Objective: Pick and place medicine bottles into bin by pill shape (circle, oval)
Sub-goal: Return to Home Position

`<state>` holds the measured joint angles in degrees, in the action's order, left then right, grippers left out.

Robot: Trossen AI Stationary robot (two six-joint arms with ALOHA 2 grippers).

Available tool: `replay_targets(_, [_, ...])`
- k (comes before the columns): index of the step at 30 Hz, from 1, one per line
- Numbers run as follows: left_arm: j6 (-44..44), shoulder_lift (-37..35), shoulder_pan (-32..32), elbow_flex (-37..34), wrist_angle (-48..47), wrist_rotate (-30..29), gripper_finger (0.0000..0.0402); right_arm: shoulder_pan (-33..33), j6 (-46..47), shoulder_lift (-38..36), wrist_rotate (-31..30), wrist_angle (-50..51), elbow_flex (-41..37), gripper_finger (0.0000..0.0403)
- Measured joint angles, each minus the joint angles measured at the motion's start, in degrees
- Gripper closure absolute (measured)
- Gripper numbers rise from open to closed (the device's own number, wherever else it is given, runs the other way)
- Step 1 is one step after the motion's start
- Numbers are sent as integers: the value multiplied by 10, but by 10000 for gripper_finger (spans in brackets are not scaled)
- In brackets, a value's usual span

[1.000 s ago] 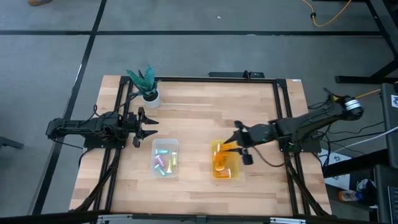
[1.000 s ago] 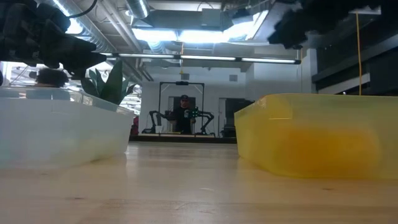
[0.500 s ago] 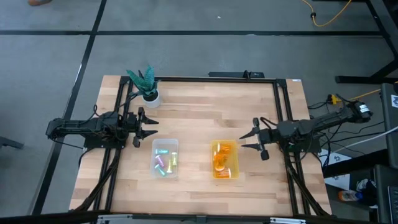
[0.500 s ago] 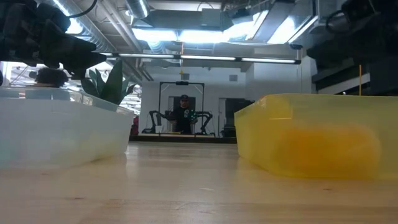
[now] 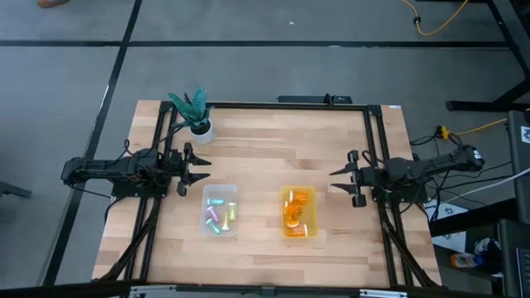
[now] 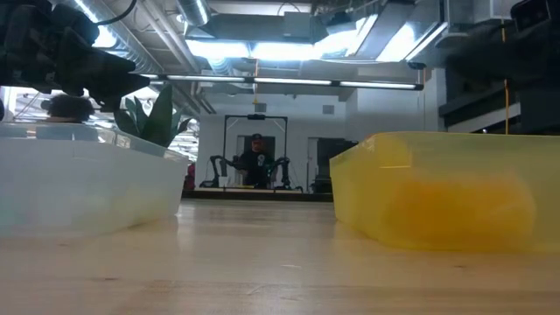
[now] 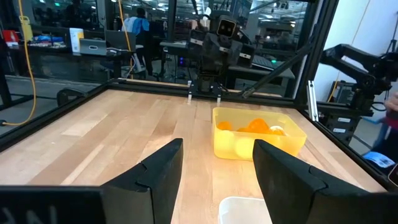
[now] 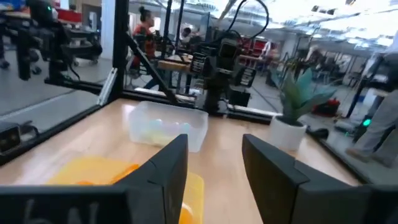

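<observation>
Several orange bottles lie inside the yellow bin; they also show in the left wrist view. Several green, teal and pink bottles lie in the clear bin. My right gripper is open and empty, at the table's right edge, right of the yellow bin. My left gripper is open and empty at the table's left side, above and left of the clear bin.
A potted green plant stands at the far left of the table. Bare wood lies between the two bins and along the far half of the table. A person shows in the room beyond the table.
My right gripper has drawn back from over the yellow bin toward the table's right edge, empty and open. The left arm has kept still.
</observation>
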<state>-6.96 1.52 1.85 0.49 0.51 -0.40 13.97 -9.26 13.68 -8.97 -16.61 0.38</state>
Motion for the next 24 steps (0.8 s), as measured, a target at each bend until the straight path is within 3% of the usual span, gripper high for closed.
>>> replay_targets(8, [0, 0, 0, 0, 0, 0, 211, -31, -21, -105, 60, 143, 0, 247])
replay_targets(11, [0, 0, 0, 0, 0, 0, 211, -41, -3, -134, 60, 146, 0, 247])
replay_targets(24, [0, 0, 0, 0, 0, 0, 211, -49, 29, -133, 56, 146, 0, 247])
